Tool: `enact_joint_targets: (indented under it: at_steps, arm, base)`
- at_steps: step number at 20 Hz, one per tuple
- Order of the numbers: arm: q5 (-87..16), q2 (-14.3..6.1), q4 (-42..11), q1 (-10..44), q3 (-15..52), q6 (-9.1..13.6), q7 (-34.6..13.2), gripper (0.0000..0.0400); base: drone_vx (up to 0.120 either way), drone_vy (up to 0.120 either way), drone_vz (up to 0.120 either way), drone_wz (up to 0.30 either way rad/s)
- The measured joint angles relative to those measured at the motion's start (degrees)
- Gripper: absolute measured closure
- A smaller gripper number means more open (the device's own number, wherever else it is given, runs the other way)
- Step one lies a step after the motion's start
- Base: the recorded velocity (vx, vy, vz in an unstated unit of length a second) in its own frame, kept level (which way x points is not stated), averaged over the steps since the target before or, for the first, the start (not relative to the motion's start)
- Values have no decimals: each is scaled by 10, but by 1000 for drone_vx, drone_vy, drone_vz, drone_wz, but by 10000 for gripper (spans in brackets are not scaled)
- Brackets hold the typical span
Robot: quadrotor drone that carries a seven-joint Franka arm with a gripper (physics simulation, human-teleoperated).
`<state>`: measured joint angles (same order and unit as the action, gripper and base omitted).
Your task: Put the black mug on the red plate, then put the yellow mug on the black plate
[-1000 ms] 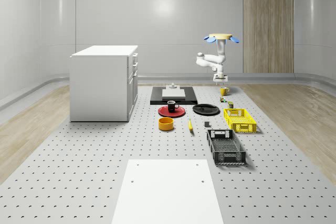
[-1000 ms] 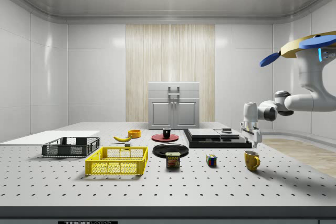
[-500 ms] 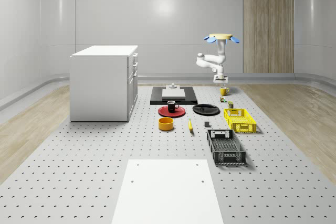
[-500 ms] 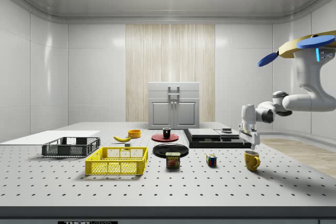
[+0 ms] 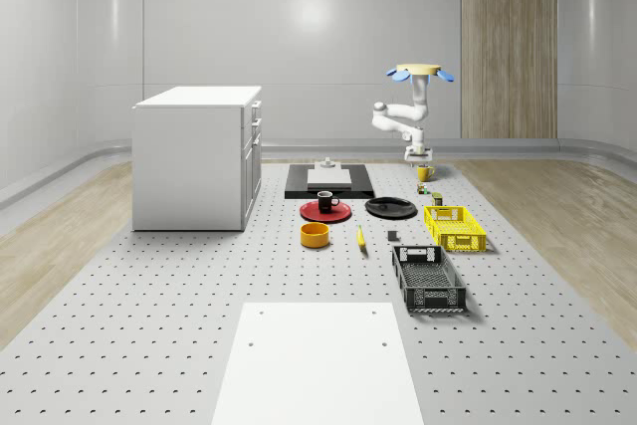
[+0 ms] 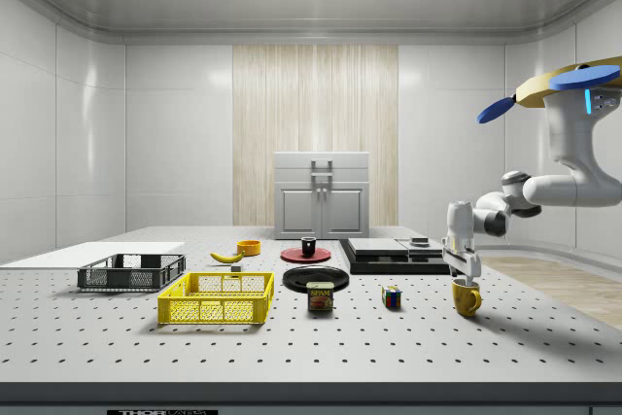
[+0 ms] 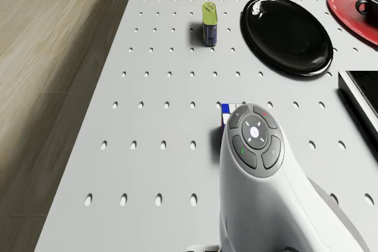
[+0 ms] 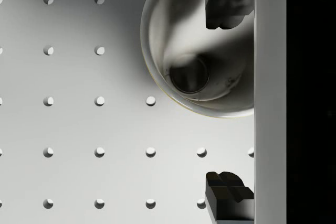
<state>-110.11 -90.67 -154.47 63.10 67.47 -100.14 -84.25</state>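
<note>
Near end of desk: black crate and yellow crate, nothing visible inside either. Orange bowl beside them; can't see its contents.

Mid desk: black mug sits on the red plate, so step one looks done. Black plate is bare, step two still open.

Far end: yellow mug stands upright on the desk, well apart from the black plate. Drone hovers beyond it, arm reaching down. Pincer is just above the mug, open, one finger over the mug's mouth, the other outside the rim. No grip yet. Left, I'd judge: close, lift, carry to the black plate.
</note>
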Motion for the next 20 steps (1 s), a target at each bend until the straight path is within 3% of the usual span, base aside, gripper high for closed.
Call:
enact_joint_targets:
  at_steps: [17, 18, 20]
  arm:
    - [-10, 6, 7, -5, -10, -1, 9, 0]
    - [-11, 6, 7, -4, -11, -1, 9, 23]
    - [-13, 7, 8, -4, -12, -2, 9, 128]
  base:
    - [0, 0, 0, 0]
    - [0, 0, 0, 0]
    - [0, 0, 0, 0]
